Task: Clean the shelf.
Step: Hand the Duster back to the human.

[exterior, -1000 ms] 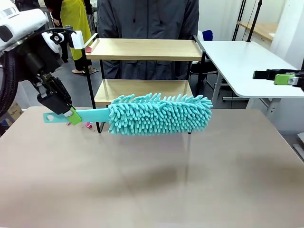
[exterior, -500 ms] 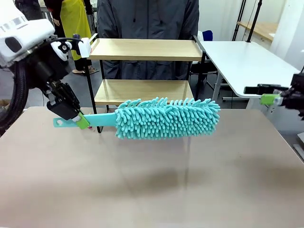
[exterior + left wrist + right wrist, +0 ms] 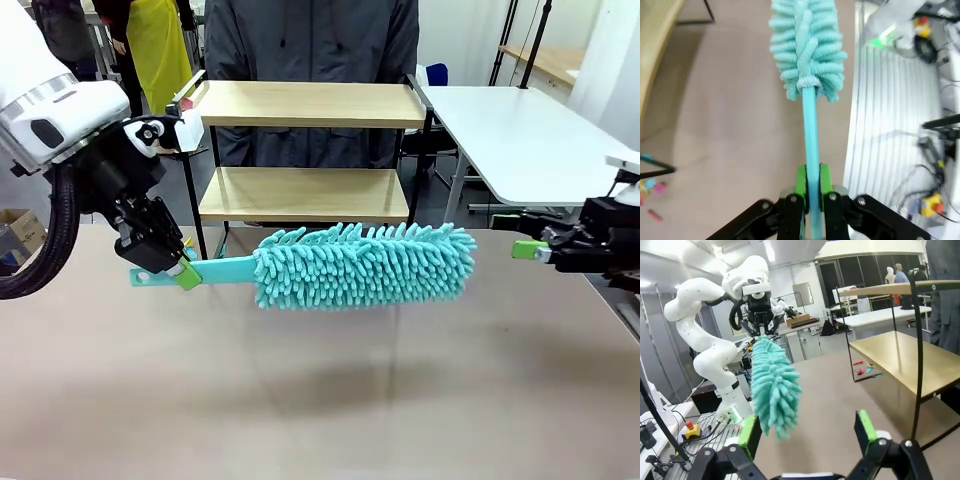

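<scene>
The shelf (image 3: 305,103) stands at the table's far edge, two light wooden boards in a thin black frame; one board (image 3: 900,355) also fills the right of the right wrist view. A teal fluffy duster (image 3: 365,265) hangs level above the table, in front of the lower board. My left gripper (image 3: 185,272) is shut on its flat teal handle; in the left wrist view the green pads (image 3: 801,182) pinch the handle, and the duster head (image 3: 807,45) points away. My right gripper (image 3: 525,248) is open at the far right, facing the duster's tip (image 3: 774,385), apart from it.
A person (image 3: 310,40) in a dark jacket stands right behind the shelf. A white table (image 3: 520,140) is at the back right. Small coloured bits (image 3: 865,369) lie on the brown table (image 3: 320,400) by the shelf's leg.
My left arm has carried the duster to the right and slightly down. My right gripper has come lower and further in from the right edge, still open.
</scene>
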Controlling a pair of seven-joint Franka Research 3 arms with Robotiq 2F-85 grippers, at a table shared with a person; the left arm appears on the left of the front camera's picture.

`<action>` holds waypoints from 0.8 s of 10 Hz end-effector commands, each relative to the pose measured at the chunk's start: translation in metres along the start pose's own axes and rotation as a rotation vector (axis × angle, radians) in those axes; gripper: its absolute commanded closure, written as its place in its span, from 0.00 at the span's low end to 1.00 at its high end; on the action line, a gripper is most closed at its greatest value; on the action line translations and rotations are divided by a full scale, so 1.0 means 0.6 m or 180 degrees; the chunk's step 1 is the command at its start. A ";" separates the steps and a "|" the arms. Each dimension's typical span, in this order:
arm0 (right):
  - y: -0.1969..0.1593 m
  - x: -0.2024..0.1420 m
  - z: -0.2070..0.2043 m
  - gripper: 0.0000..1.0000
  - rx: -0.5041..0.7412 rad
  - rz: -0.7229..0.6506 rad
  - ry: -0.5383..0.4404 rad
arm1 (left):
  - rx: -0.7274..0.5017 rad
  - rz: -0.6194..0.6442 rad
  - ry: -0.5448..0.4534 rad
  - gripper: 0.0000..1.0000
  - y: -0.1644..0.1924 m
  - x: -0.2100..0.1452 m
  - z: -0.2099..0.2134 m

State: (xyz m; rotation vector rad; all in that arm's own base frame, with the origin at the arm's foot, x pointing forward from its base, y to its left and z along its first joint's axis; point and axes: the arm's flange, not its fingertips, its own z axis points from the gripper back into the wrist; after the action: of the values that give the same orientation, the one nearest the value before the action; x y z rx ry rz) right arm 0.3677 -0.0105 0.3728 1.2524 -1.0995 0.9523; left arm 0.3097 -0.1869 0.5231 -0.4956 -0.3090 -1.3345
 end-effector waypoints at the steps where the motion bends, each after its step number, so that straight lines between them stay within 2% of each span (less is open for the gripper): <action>1: 0.017 -0.023 -0.043 0.00 -0.0012 0.0092 -0.0064 | -0.0004 -0.0006 0.0022 0.87 -0.001 0.000 0.006; 8: 0.068 -0.071 -0.156 0.00 0.0336 -0.0111 -0.0145 | -0.0004 -0.0006 0.0022 0.87 -0.001 0.000 0.006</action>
State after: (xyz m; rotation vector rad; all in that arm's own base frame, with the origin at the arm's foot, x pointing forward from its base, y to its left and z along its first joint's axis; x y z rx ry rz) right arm 0.3764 0.0641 0.3464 1.3872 -1.0423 0.9682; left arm 0.3095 -0.1865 0.5229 -0.4909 -0.3044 -1.3333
